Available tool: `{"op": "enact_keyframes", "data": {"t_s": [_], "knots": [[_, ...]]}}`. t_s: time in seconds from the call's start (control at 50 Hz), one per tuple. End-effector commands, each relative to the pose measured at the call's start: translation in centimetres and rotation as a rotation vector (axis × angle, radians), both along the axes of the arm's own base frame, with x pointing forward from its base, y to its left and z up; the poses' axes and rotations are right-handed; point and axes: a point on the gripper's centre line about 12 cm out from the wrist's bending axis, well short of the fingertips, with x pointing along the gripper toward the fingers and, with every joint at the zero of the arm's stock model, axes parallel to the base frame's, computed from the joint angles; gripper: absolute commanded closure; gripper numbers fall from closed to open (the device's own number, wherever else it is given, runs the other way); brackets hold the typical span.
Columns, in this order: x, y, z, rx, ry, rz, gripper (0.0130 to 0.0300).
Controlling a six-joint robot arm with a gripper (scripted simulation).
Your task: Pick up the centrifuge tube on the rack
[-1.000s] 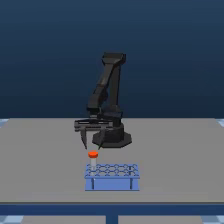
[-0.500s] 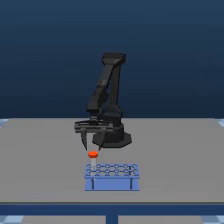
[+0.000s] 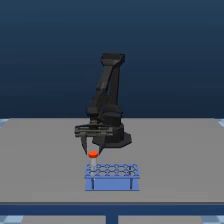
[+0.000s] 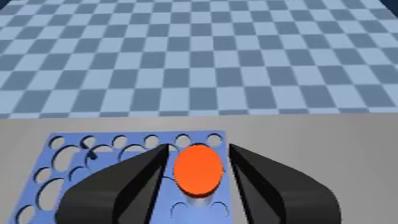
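Jaws flank upright centrifuge tube [image 3: 93,155].

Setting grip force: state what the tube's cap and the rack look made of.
Cap: smooth matte orange-red, evenly coloured with no glints, probably plastic. Rack: flat light-blue, opaque, with crisp round holes, likely moulded plastic. The rendering is simple, so neither is certain.

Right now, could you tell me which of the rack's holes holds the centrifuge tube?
The centrifuge tube stands at the rack's end hole on the exterior view's left, its orange cap between the tool's fingers; the other holes look empty.
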Motion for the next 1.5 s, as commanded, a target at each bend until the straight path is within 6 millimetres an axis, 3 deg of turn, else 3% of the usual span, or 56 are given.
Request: {"op": "enact_keyframes", "data": {"t_s": [0.02,0.76,0.78,1.5], "knots": [[0.0,0.0,-0.4,-0.012,-0.005,0.011,0.0130],[0.0,0.0,-1.5,-0.012,-0.005,0.011,0.0130],[0.0,0.0,-1.5,-0.012,-0.005,0.011,0.0300],[0.0,0.0,-1.2,-0.012,-0.005,0.011,0.0300]]}}
